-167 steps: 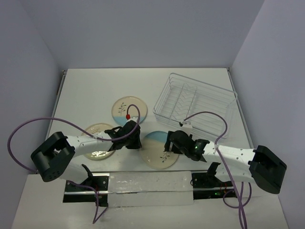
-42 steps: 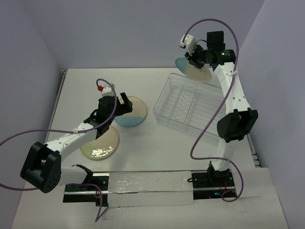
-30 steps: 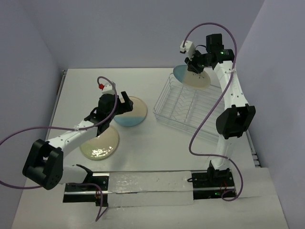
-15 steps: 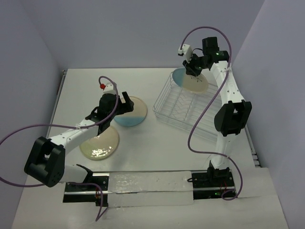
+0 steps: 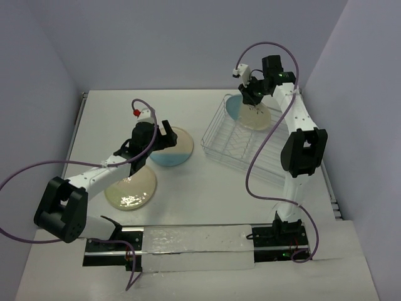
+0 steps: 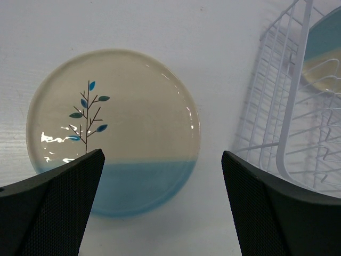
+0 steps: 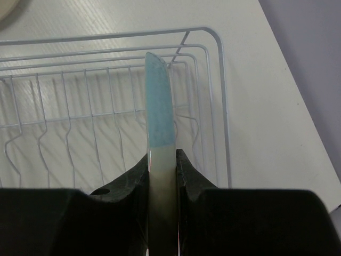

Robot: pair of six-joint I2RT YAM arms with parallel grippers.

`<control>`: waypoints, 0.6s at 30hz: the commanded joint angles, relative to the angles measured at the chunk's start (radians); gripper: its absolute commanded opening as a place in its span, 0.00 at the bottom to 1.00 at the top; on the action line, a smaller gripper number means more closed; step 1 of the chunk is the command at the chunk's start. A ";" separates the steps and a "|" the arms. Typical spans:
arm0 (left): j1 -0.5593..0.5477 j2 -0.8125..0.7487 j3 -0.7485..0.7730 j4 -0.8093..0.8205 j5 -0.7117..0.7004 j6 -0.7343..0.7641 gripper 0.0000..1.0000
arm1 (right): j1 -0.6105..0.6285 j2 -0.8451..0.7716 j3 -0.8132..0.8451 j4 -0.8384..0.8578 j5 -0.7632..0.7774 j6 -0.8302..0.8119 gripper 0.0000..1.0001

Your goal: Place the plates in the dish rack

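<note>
Plates: three in all; one blue-and-cream plate (image 5: pixel 249 113) stands on edge in the right gripper (image 5: pixel 254 94) at the far end of the dish rack (image 5: pixel 279 150); a sprig plate (image 5: pixel 172 148) lies flat on the table (image 5: pixel 207 188); the plain cream plate (image 5: pixel 130 188) lies flat nearer the arm bases, partly under the left arm
Right gripper: clenched on the held plate's rim, cream part between the pads, blue part pointing away
Left gripper (image 5: pixel 160 135): jaws spread wide and empty, hovering over the sprig plate
Why on edge: the rack's prongs look made to take plates standing, so a rim pinch probably offers the thin profile to the wires
Why the left hovers: likely lined up for the next pick
Top view alone: all three plates and both arms together
Right wrist alone: the plate's edge line against the rack floor; whether the rim touches wire, I cannot tell
Left wrist alone: the sprig motif close up, fingers framing the plate, and the held plate glimpsed through the rack wall
</note>
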 commanded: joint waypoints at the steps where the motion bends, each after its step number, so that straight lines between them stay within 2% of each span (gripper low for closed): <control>1: 0.006 0.013 0.047 0.032 0.017 0.022 0.99 | -0.001 0.014 0.007 0.150 -0.012 0.032 0.00; 6: 0.006 0.015 0.050 0.027 0.018 0.024 0.99 | 0.001 0.031 0.002 0.162 0.002 0.040 0.04; 9: 0.006 0.018 0.052 0.024 0.018 0.025 0.99 | -0.001 0.034 -0.014 0.172 0.022 0.043 0.11; 14: 0.006 0.021 0.058 0.015 0.026 0.025 0.99 | -0.004 0.027 -0.052 0.202 0.047 0.066 0.17; 18: 0.006 0.011 0.054 0.014 0.031 0.025 0.99 | -0.005 0.022 -0.075 0.217 0.060 0.080 0.28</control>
